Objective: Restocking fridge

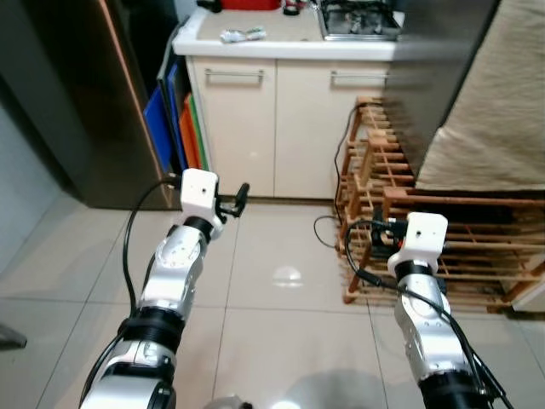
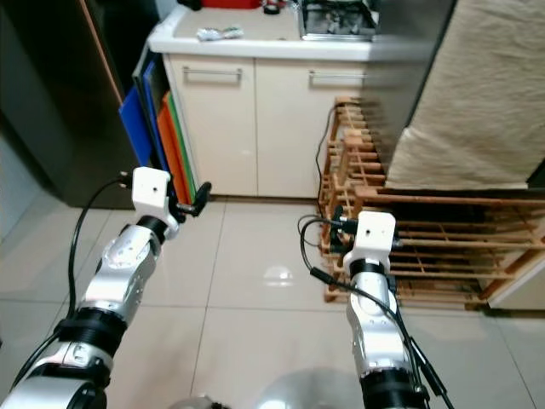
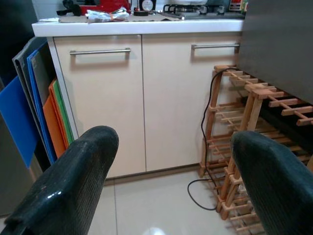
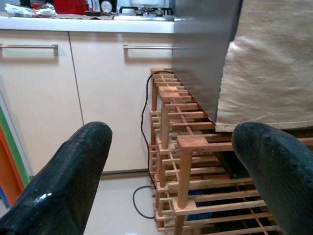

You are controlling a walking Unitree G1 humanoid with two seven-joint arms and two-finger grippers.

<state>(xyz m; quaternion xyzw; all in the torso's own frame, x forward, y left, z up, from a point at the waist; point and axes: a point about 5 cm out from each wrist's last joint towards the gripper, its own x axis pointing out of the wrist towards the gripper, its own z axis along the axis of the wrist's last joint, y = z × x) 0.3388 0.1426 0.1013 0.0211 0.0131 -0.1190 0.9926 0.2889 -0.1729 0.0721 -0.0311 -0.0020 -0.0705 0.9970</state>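
No food or drink item is in either gripper. My left gripper point(image 1: 235, 202) is raised over the tiled floor, open, with nothing between its fingers point(image 3: 73, 186), and it faces the cream cabinet doors point(image 3: 105, 98). My right gripper point(image 1: 380, 231) is also open and holds nothing; it hovers beside the wooden slatted rack point(image 4: 171, 147). A tall dark steel appliance point(image 1: 60, 102) with a copper-coloured edge stands at the far left. A grey steel panel point(image 1: 438, 68) rises at the upper right, and a beige cloth point(image 1: 494, 111) hangs beside it.
The white counter point(image 1: 281, 38) carries a gas hob point(image 1: 358, 21), a wrapper and a red item. Blue, orange and green boards point(image 1: 174, 128) lean between the dark appliance and the cabinet. A black cable point(image 1: 328, 230) trails on the floor by the rack.
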